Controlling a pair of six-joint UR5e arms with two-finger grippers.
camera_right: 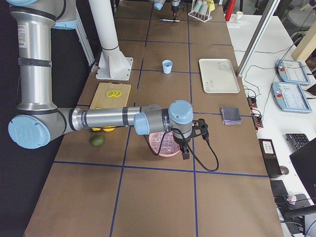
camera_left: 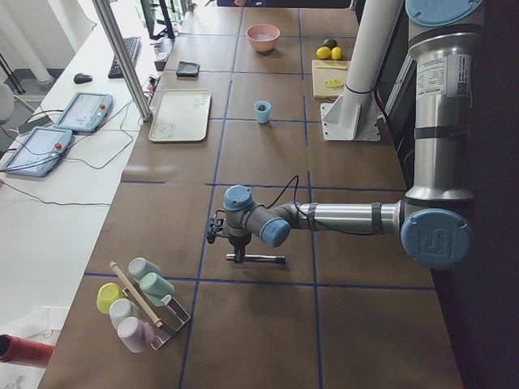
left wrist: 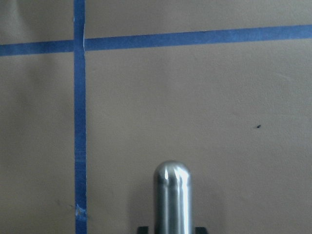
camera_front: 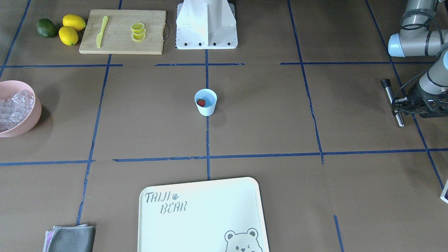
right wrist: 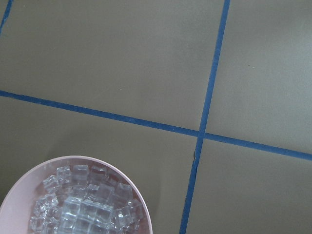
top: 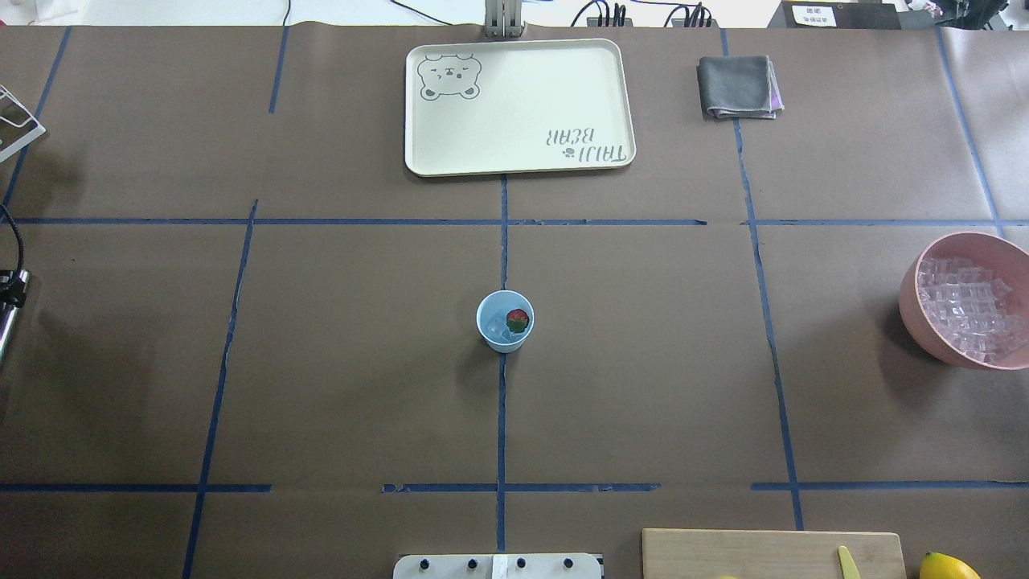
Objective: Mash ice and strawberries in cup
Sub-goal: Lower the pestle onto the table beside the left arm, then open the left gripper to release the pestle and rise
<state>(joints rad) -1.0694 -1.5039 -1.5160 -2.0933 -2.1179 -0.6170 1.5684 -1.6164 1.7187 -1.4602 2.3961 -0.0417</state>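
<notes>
Inside the cup (camera_front: 205,102) we log the strawberry (camera_front: 201,102) beside ice (top: 496,316). Well away from the cup, left claw (camera_front: 398,105) clamps a steel rod (camera_front: 389,92); right claw (camera_right: 185,153): empty; how far open, we cannot tell.

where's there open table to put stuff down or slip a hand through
The table is bare all round the cup. Wide open squares lie between it and the tray, the pink bowl and the metal rod. It is crowded in the corner with the cutting board, lemons and green fruit.
</notes>
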